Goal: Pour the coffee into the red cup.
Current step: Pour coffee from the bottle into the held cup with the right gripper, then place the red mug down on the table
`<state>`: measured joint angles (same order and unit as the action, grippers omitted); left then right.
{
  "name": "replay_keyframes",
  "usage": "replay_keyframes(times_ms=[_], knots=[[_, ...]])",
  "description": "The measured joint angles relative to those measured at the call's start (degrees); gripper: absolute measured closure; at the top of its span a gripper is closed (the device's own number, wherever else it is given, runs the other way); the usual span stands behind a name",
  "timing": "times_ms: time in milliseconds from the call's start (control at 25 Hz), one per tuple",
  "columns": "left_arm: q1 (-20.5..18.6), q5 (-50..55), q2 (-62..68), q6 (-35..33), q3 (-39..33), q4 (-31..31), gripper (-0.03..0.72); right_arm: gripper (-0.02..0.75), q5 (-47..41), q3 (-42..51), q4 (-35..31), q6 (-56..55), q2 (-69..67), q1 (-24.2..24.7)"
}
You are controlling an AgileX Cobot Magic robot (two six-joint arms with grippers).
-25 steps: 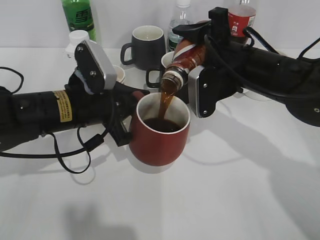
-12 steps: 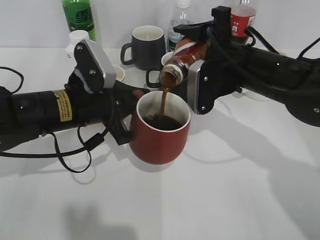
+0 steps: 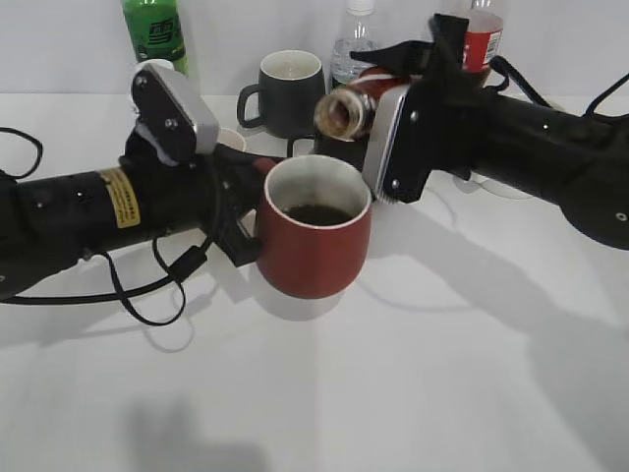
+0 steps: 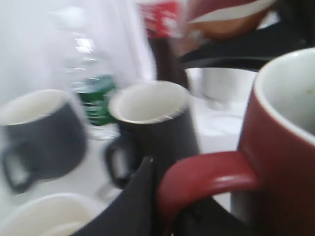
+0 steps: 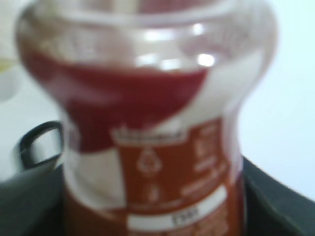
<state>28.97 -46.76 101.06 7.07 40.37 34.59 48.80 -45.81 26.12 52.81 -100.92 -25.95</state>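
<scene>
The red cup [image 3: 314,234] is held a little above the table with dark coffee inside it. My left gripper [image 3: 248,202] is shut on its loop handle [image 4: 202,177]. My right gripper [image 3: 388,128] is shut on the coffee bottle [image 3: 349,106], which lies near level with its open mouth facing the camera, above and behind the cup's rim. No stream falls from it. The bottle's brown-red-white label fills the right wrist view [image 5: 152,162].
Two black mugs [image 3: 285,88] [image 3: 329,149] stand behind the red cup. A green bottle [image 3: 155,34], a clear water bottle [image 3: 354,44] and a red-labelled cola bottle [image 3: 477,39] stand at the back. A small white cup [image 3: 231,143] sits behind my left arm.
The coffee stream has stopped. My right gripper has tipped the bottle's mouth back up. The red cup has risen slightly.
</scene>
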Motion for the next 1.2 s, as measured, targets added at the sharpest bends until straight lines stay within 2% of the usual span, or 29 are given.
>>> replay_keyframes(times_ms=[360,680,840,960,1200], knots=[[-1.0,0.7,-7.9,-0.1,-4.6,-10.7,0.633,0.237,-0.1,0.0,-13.7,-17.0,0.6,0.0],[-4.3,12.1,-17.6,-0.1,-5.6,-17.5,0.633,0.237,-1.0,0.0,-25.8,-32.9,0.8,0.0],[-7.4,15.2,-20.3,-0.1,-5.7,-21.0,0.634,0.237,-6.0,0.0,-27.5,-40.1,1.9,0.0],[-11.3,17.4,-20.7,-0.1,-5.7,-22.1,0.634,0.237,-10.3,0.1,-29.2,-42.1,3.5,0.0],[-17.6,18.8,-19.8,-0.1,-5.7,-22.6,0.634,0.237,-12.1,3.4,-30.4,-43.9,6.0,0.0]])
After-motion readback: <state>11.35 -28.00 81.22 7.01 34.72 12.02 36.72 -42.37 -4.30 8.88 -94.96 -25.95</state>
